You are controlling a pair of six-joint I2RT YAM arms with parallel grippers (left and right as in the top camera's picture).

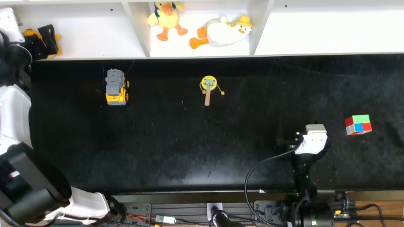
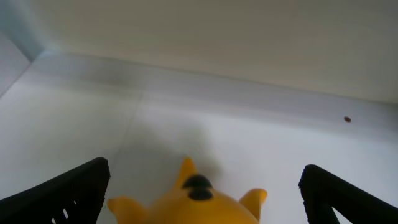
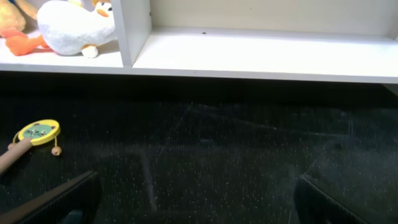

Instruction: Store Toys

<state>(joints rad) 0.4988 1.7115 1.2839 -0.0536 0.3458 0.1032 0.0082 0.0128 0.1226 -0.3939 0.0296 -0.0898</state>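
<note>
at ten o'clock, in the shelf's (image 1: 95,38) left compartment, the yellow toy (image 2: 186,202) sits between the left gripper's (image 2: 205,169) wide-spread fingers, the right gripper (image 3: 198,179) equally agape; probably light, hard plastic, best pinched across its body.

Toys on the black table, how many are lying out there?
3: a yellow truck at the left, a rattle drum near the middle, a coloured cube at the right. The left arm may hide more beneath it.

1. The shelf (image 1: 315,38) holds a yellow duck (image 1: 166,17) and a white duck (image 1: 221,31) in its middle compartment.
2. The left gripper (image 1: 45,39) is in the shelf's left compartment.
3. A truck (image 1: 116,87), rattle (image 1: 208,87) and cube (image 1: 358,125) lie before the shelf.
</note>
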